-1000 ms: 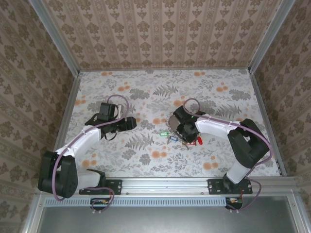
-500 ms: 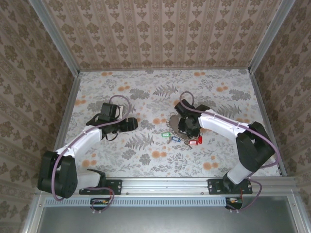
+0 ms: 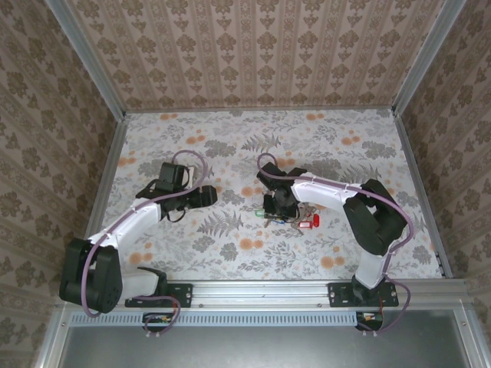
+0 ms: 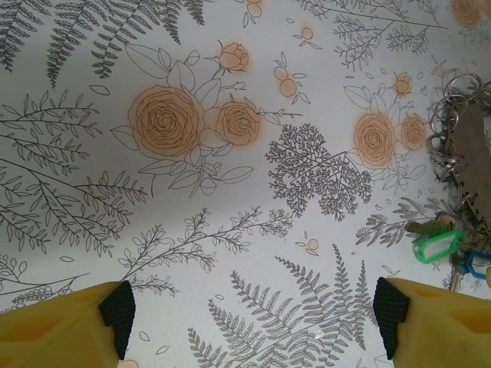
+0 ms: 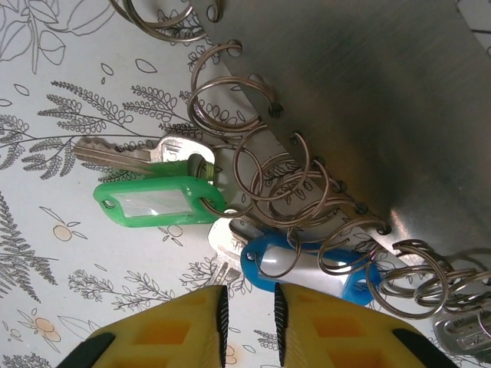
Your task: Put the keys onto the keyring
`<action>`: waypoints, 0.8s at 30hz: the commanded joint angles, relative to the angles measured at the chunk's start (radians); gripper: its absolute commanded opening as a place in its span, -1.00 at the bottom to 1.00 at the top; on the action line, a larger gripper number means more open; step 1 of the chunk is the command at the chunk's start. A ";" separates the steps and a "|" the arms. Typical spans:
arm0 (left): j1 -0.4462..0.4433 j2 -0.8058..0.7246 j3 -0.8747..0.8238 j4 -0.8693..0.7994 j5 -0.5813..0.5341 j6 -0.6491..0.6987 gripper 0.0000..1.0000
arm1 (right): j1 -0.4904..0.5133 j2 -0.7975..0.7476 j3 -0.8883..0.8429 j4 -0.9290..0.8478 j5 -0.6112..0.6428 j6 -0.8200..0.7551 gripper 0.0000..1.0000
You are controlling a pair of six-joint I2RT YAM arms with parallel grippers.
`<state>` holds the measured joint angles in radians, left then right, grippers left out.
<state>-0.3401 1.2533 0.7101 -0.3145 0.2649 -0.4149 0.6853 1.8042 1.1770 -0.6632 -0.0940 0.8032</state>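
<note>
When seen from the top external camera, the right gripper (image 3: 284, 205) hung low over the keys (image 3: 265, 213), and its body hid much of them. A green tag (image 3: 261, 212) showed at its 9 o'clock and a red tag (image 3: 313, 220) at its 3 o'clock. I could not tell from there how its jaws stood. The left gripper (image 3: 209, 195) was well apart, with the keys at its 3 o'clock.

From the left wrist camera, the yellow fingers (image 4: 77, 326) stood wide apart, with only bare table (image 4: 230, 253) between them. The wire loops of the keyring (image 4: 451, 115) lay at 2 o'clock along a grey metal plate (image 4: 469, 165). The green tag was below them, and a blue tag (image 4: 479, 264) was cut off by the edge.

From the right wrist camera, the fingers stood close together with a narrow empty slit, gripping nothing. The blue tag lay just beyond the tips at 1 o'clock, the green tag at 11 o'clock. The loops overlapped, so I could not tell which loop carried which key.
</note>
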 commanded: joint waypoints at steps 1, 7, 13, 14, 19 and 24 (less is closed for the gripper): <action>-0.005 -0.009 0.002 -0.040 -0.012 -0.004 0.69 | 0.002 0.017 -0.016 0.018 0.008 -0.028 -0.44; -0.005 -0.011 -0.003 -0.030 -0.015 -0.006 0.69 | 0.002 0.039 -0.043 0.062 0.005 -0.048 -0.41; -0.005 -0.014 -0.005 -0.030 -0.019 -0.010 0.69 | 0.000 0.044 -0.076 0.078 0.038 -0.067 -0.42; -0.005 -0.014 -0.006 -0.029 -0.019 -0.012 0.69 | 0.000 0.046 -0.083 0.079 0.040 -0.071 -0.42; -0.005 -0.022 -0.007 -0.038 -0.021 -0.013 0.69 | 0.029 0.019 -0.107 0.080 -0.016 -0.097 -0.35; -0.005 -0.024 -0.009 -0.038 -0.026 -0.013 0.69 | 0.071 -0.030 -0.166 0.076 -0.086 -0.097 -0.29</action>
<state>-0.3401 1.2495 0.7094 -0.3145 0.2535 -0.4187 0.7284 1.7802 1.0687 -0.5385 -0.1146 0.7223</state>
